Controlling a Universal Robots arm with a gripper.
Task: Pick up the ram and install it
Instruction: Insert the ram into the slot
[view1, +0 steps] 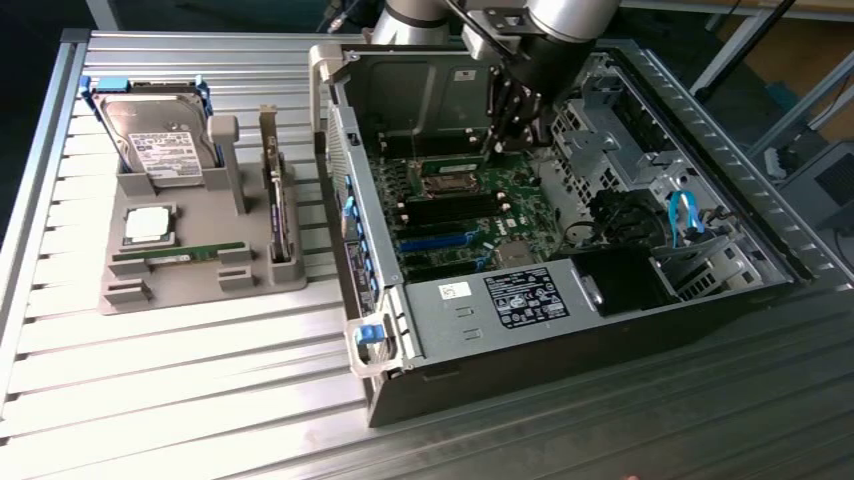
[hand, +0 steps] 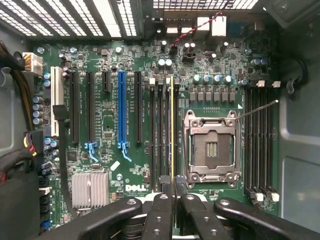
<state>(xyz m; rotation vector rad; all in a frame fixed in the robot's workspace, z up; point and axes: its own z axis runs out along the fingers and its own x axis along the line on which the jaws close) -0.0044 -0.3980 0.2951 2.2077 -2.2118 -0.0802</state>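
Note:
My gripper is shut on the ram. In the wrist view the ram shows edge-on as a thin yellow-green strip between the black fingers. It hangs over the motherboard, parallel to the black memory slots beside the empty processor socket. I cannot tell whether it touches a slot. In the exterior view the gripper reaches down into the open computer case. A second green ram stick lies in the grey holder at the exterior view's left.
The holder also carries a silver hard drive, a square processor chip and an upright card. Inside the case are more memory slots, a blue expansion slot, a heatsink and cable bundles. Case walls stand close around the arm.

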